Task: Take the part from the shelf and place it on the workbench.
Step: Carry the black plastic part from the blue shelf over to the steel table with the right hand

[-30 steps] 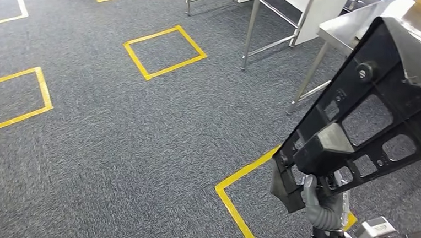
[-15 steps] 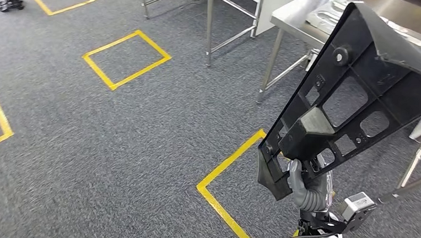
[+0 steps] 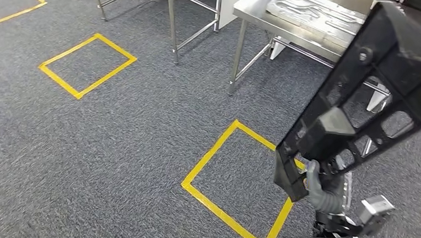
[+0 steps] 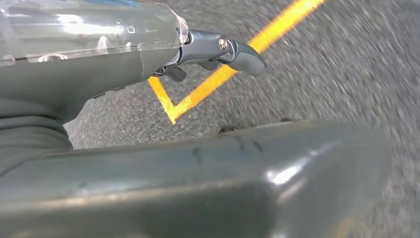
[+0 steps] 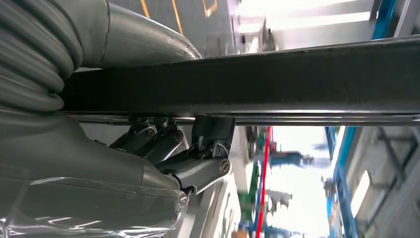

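Black plastic part (image 3: pixel 366 101) is being gripped at its lower edge by the right hand (image 3: pixel 321 187); left hand (image 4: pixel 218 49) is holding nothing. Steel workbench (image 3: pixel 259 11) is being neared, and top-heavy tilt is risking slippage.

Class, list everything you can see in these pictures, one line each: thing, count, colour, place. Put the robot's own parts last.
Part: one, black, slotted panel, held up at the right, tilted.
Workbench: one, steel, top right; a grey moulded piece lies on it.
Steel frame legs: several, silver, top centre.
Floor squares: three in view, yellow tape, on grey carpet.
Right hand: one, grey, grips the part's lower end.
Left hand: one, grey, hangs over the carpet, holding nothing, fingers apart.
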Tool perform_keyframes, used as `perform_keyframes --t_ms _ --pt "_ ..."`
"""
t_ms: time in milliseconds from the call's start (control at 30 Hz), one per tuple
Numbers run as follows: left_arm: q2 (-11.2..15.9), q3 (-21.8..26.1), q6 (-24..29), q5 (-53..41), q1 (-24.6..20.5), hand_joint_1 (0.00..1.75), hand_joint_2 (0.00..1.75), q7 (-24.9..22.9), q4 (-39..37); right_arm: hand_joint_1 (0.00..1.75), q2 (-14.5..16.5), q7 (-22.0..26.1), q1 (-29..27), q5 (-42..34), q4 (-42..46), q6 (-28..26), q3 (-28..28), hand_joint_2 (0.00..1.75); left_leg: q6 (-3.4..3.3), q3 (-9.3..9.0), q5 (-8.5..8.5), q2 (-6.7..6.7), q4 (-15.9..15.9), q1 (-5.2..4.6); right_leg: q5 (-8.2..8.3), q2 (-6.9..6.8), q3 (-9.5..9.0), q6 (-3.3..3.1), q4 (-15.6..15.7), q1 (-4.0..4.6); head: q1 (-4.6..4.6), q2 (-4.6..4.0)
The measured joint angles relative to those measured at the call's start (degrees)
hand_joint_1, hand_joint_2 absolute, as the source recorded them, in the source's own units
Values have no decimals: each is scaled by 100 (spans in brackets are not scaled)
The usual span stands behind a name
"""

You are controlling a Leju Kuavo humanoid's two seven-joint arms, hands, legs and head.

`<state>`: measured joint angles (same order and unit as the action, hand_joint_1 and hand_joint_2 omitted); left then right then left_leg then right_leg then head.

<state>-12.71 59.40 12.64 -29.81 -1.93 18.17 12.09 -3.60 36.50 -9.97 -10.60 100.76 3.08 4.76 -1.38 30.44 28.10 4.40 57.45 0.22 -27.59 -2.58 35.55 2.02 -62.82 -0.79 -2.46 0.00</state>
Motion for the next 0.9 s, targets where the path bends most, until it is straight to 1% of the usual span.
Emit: perform_keyframes --t_ms 33,67,100,133,167,200,233,267,300,333,367,400,433,467,500,533,567,600,633,667,700,733,767,800,833,867,900 --pt "21 -38 -96 -51 5 0 0 5 1 175 9 8 -141 8 129 41 125 175 30 -18 24 41 7 -13 78 -111 -157 -33 286 22 0 0" --pt "44 -72 -177 -97 10 0 0 11 1 175 32 17 -286 33 259 97 253 175 60 -36 44 85 11 -25 94 -184 -230 -66 428 45 1 0" --pt "67 -105 -246 -138 14 0 0 20 1 175 69 22 -424 76 387 156 387 175 92 -56 58 135 6 -33 79 -168 -227 -99 440 64 0 0" --pt "85 -134 -300 -167 15 0 0 31 1 175 119 25 -550 125 506 208 510 175 122 -78 70 195 -3 -36 86 -90 -221 -127 451 61 0 0" --pt "107 -163 -345 -190 14 0 0 41 1 175 179 26 -667 175 615 251 614 175 158 -96 100 187 8 -30 97 -20 -224 -159 469 46 0 0" --pt "123 -188 -384 -211 18 0 0 52 1 175 249 25 -762 225 719 288 702 175 193 -85 172 94 80 -21 109 53 -230 -196 488 26 -1 0" --pt "141 -208 -410 -226 25 0 0 61 1 175 319 25 -837 268 808 322 767 175 223 -22 304 -44 259 -9 123 126 -234 -233 508 5 -2 0" --pt "159 -223 -429 -238 36 0 0 68 0 175 389 25 -900 311 888 359 823 175 247 106 490 -214 567 8 132 202 -236 -261 517 -8 -2 0" --pt "169 -232 -442 -246 50 0 0 76 0 175 451 27 -953 342 953 394 869 175 261 279 692 -327 958 15 135 281 -231 -279 516 -8 -3 0" --pt "180 -239 -452 -248 61 0 0 83 0 175 505 30 -1012 363 1004 428 912 175 270 455 851 -372 1341 19 136 361 -228 -287 515 -2 -3 0" --pt "189 -244 -465 -249 72 0 0 90 0 175 555 34 -1079 375 1046 462 953 175 273 577 913 -390 1597 19 137 446 -230 -289 513 3 -3 0" --pt "197 -247 -479 -250 80 0 0 97 0 175 599 39 -1142 381 1082 487 994 175 267 605 854 -399 1638 19 138 532 -235 -289 510 7 -3 0" --pt "204 -251 -493 -250 85 0 0 102 0 175 635 44 -1194 385 1111 506 1032 175 253 529 689 -421 1451 19 138 618 -241 -287 505 10 -3 0" --pt "211 -256 -503 -253 89 0 0 106 0 175 665 50 -1230 389 1139 523 1066 175 230 366 460 -490 1078 19 139 704 -246 -284 497 10 -3 0" --pt "220 -261 -511 -258 93 0 0 109 0 175 692 58 -1252 395 1165 537 1096 175 199 185 276 -634 665 22 139 784 -244 -273 485 15 -3 0" --pt "228 -268 -515 -265 94 0 0 112 0 175 713 64 -1265 402 1190 553 1124 175 173 41 152 -760 326 27 143 862 -232 -253 470 18 -3 0" --pt "235 -275 -518 -278 94 0 0 114 0 175 734 71 -1279 413 1213 575 1151 175 149 -46 97 -859 113 26 150 929 -214 -222 462 15 -2 0" --pt "239 -285 -520 -289 90 0 0 116 0 175 755 75 -1297 426 1233 594 1177 175 125 -75 102 -896 35 20 163 996 -194 -182 461 7 -2 0" --pt "241 -297 -522 -300 84 0 0 118 0 175 771 76 -1321 438 1253 609 1202 175 102 -85 89 -840 11 15 183 1065 -172 -137 471 0 -2 0" --pt "244 -310 -526 -311 78 0 0 119 0 175 788 78 -1350 447 1273 618 1231 175 65 -95 65 -771 -13 19 191 1070 -158 -102 471 -9 -2 0" --pt "246 -323 -530 -315 74 0 0 120 0 175 803 80 -1374 452 1293 621 1261 175 27 -109 38 -700 -45 27 161 969 -134 -72 431 -5 -2 0" --pt "249 -334 -534 -318 77 0 0 121 0 175 813 82 -1385 455 1312 623 1290 175 -12 -118 12 -621 -78 38 65 799 -70 -46 300 2 -1 0" --pt "252 -340 -539 -322 84 0 0 121 0 175 821 85 -1387 456 1326 632 1314 175 -40 -120 -4 -538 -100 43 -100 590 43 -23 47 0 -1 0" --pt "257 -344 -544 -325 95 0 0 121 0 175 828 87 -1387 457 1335 651 1332 175 -56 -118 -7 -457 -106 35 -299 417 205 7 -299 -3 0 0" --pt "261 -346 -550 -331 105 0 0 120 0 175 834 87 -1392 459 1339 678 1348 175 -65 -111 -4 -370 -103 28 -484 336 385 37 -680 -16 -1 0" --pt "264 -347 -557 -339 112 0 0 118 0 175 840 87 -1408 460 1339 710 1367 175 -63 -105 2 -284 -99 24 -590 304 520 62 -976 -30 -1 0" --pt "267 -348 -566 -345 115 0 0 116 0 175 847 86 -1429 463 1339 736 1391 175 -57 -104 12 -201 -94 23 -587 286 563 81 -1087 -42 -1 0"
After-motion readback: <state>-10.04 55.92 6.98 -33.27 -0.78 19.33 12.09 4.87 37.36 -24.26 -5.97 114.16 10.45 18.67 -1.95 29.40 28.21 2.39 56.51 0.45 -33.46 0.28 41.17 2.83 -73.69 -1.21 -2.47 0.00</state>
